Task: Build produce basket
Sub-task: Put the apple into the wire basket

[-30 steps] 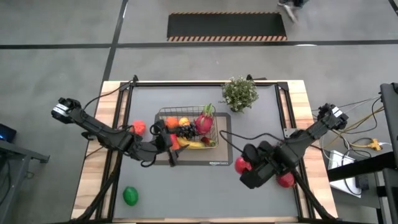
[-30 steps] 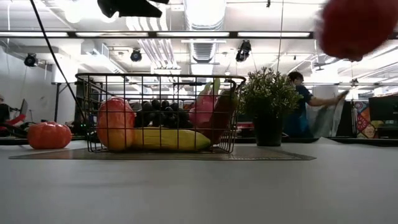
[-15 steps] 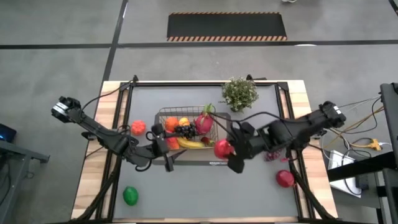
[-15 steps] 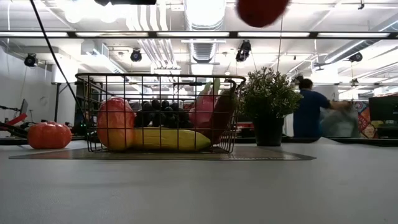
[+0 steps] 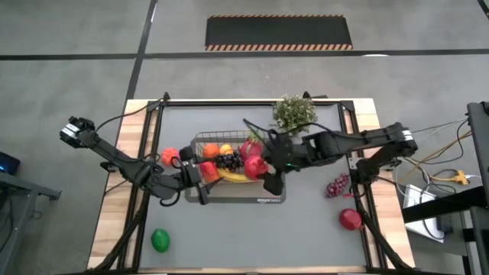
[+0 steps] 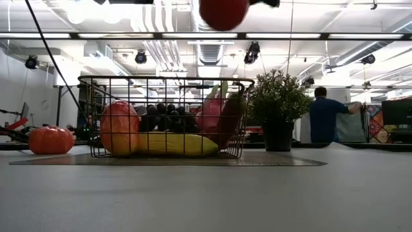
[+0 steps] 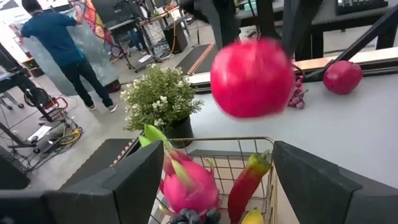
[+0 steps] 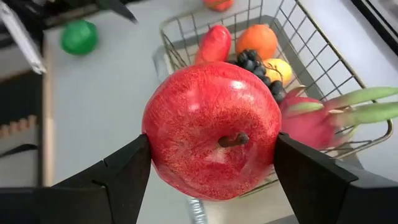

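Presently a red apple (image 8: 211,137) is held clamped in the right gripper (image 5: 263,166) above the basket's (image 5: 200,138) right edge for release among the fruit, while the left gripper (image 5: 200,173), fingers spread, waits at its left edge.

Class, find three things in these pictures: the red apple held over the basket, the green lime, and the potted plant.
red apple (image 8: 211,137), right wrist view: skin beside the stem.
green lime (image 5: 160,241), high view: middle of the fruit.
potted plant (image 6: 278,96), low view: leafy crown above the pot.
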